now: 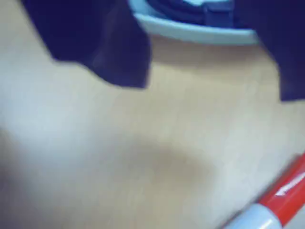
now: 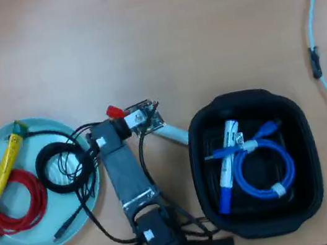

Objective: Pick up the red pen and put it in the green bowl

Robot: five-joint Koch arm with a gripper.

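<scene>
Red-capped and white-barrelled, the red pen (image 2: 125, 114) is being seen lying on the wooden table (image 2: 197, 22) in the overhead view, its cap poking out to the left from under the arm's wrist and its white barrel emerging lower right toward the black tub (image 2: 298, 137); in the wrist view only its red cap and a bit of pale barrel are being shown at the lower right corner (image 1: 286, 191). The gripper (image 1: 209, 81) is being held above the table with its two dark jaws set partly open, bare wood showing between them and nothing being gripped; the pen is lying below and to the right of the jaws in that view, not between them. The green bowl (image 2: 20, 244) is being seen at the left of the overhead view, close beside the arm, and a yellow marker (image 2: 0, 178), a red cable (image 2: 20, 203) and a coiled black cable (image 2: 64, 167) are being carried in it. A white marker with blue cap (image 2: 226, 168) and a blue cable (image 2: 265, 168) are being held in the tub, and a blurred pale rim is being glimpsed at the top of the wrist view
</scene>
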